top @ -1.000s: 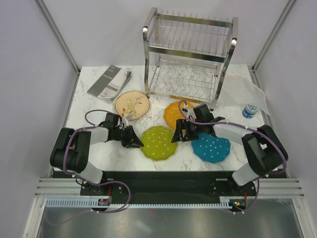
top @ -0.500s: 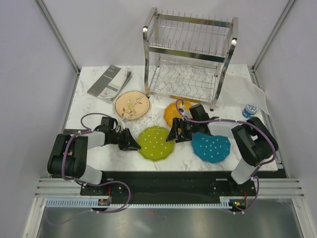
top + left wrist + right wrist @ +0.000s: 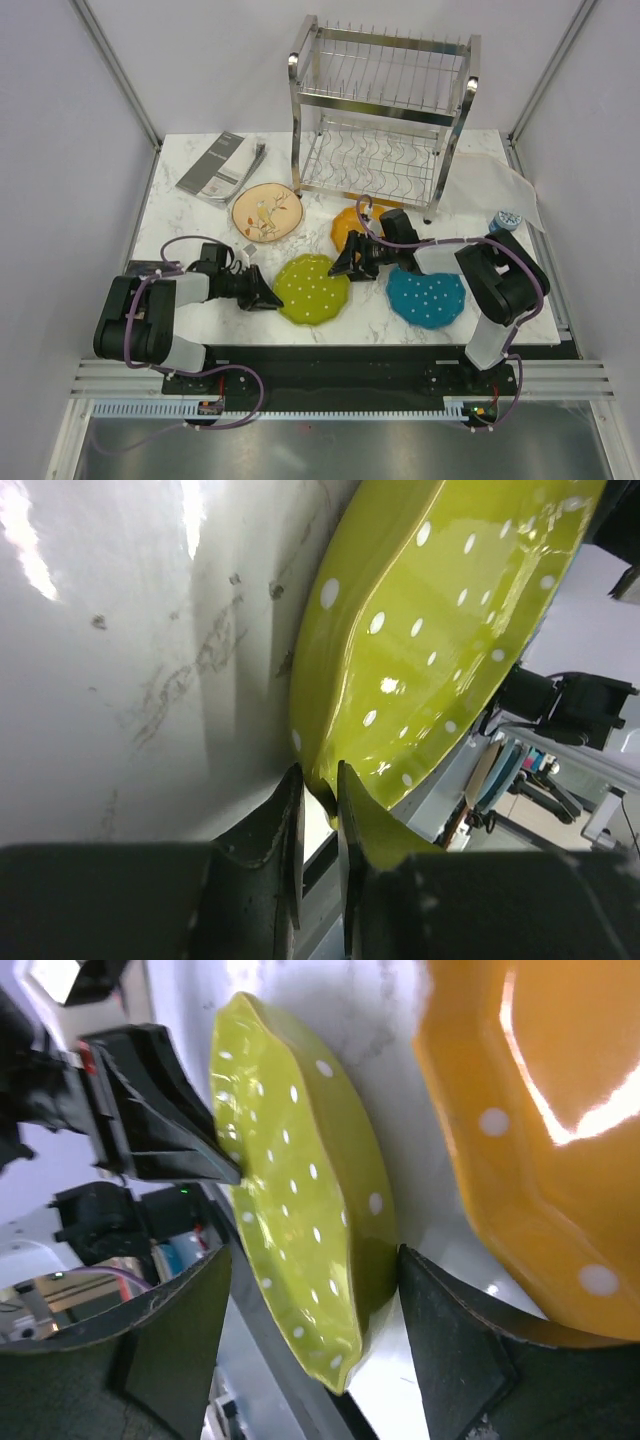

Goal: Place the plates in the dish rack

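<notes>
Lime-green dotted scalloped plate (image 3: 312,288) sat on the white marble table (image 3: 175,230), left gripper (image 3: 318,780) clamped on one rim, right gripper (image 3: 310,1280) jaws apart astride the opposite rim; the steel wire dish rack (image 3: 378,120) held no plate yet.

White-dotted lime green plate (image 3: 312,288)

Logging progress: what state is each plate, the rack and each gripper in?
Lime green dotted plate: rim gripped.
Left gripper: shut on that plate's rim.
Right gripper: jaws open.
Orange dotted plate: lying flat.
Teal dotted plate: lying flat.
Tan floral plate: lying flat.
Steel wire dish rack: upright, empty.
</notes>
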